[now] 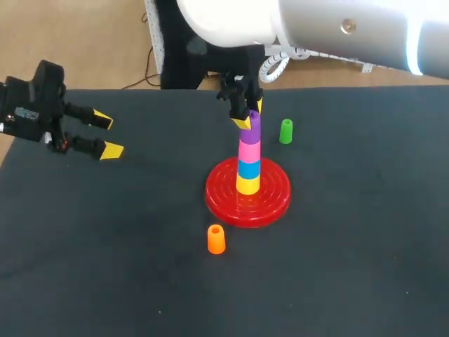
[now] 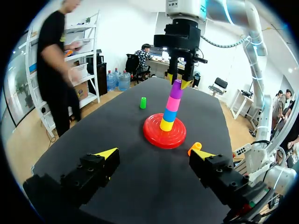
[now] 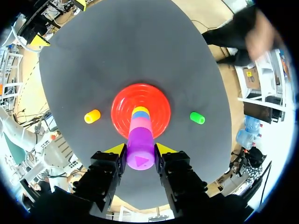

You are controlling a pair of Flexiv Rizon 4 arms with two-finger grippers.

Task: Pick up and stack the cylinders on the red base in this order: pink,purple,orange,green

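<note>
On the red base [image 1: 273, 199] [image 2: 154, 136] [image 3: 159, 103] stands a stack of yellow, blue, pink and purple cylinders. The purple cylinder [image 1: 254, 126] [image 2: 176, 89] [image 3: 139, 150] is on top, and my right gripper [image 1: 250, 116] [image 2: 180, 80] [image 3: 140, 149] comes down from above, shut on it, both yellow tips against its sides. The orange cylinder [image 1: 216, 239] [image 2: 195, 148] [image 3: 92, 116] stands on the mat in front of the base. The green cylinder [image 1: 285, 131] [image 2: 143, 102] [image 3: 197, 117] stands behind the base to the right. My left gripper [image 1: 106, 135] [image 2: 154, 157] hangs open and empty at the far left.
The black mat [image 1: 126, 267] covers the whole table. My right arm's large white link [image 1: 316, 24] crosses above the table's back edge.
</note>
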